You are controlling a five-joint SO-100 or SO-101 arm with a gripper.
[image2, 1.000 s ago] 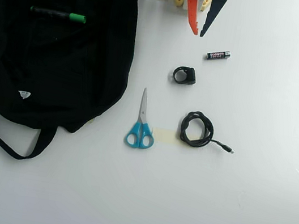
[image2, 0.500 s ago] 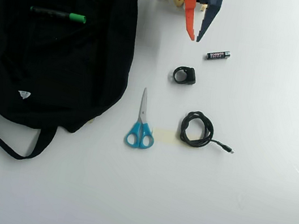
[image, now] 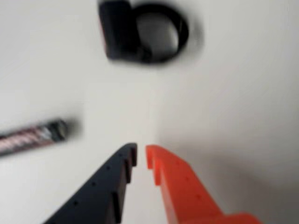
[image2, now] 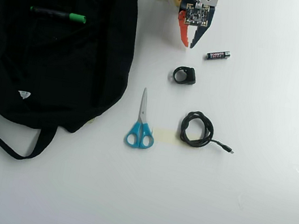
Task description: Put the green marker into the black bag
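Overhead view shows the slim dark green marker (image2: 58,14) with its bright cap lying on the floppy black bag (image2: 96,68). Nearly closed and empty, the tool (image2: 187,45) hovers over the white worktop (image2: 237,207); only retreat seemingly remains.

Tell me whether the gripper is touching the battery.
Apart. In the overhead view, bare white table separates the gripper from the battery; the wrist view shows the same gap.

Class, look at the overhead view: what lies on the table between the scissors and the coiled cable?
A pale strip of tape lies between the scissors and the cable, stuck flat on the table. Only the overhead view shows it.
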